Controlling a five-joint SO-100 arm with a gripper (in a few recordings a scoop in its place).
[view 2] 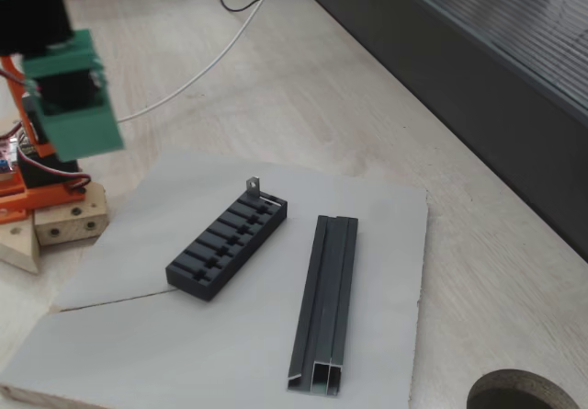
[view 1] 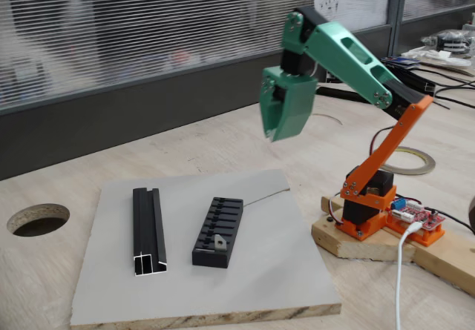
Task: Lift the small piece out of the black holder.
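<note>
Gripper: while it is hanging high above the grey board [view 1: 260, 271], the green gripper [view 1: 276, 126] is holding nothing; it is closed.
Small piece: the small piece [view 1: 220, 238] is standing in an end slot of the black holder [view 1: 217, 231].
Rail: the channel rail [view 1: 148, 230] is lying beside it, apart.

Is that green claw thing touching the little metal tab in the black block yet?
Apart. In a fixed view the end effector hangs high above the board, with open table showing between it and the small piece standing in the black holder.
</note>
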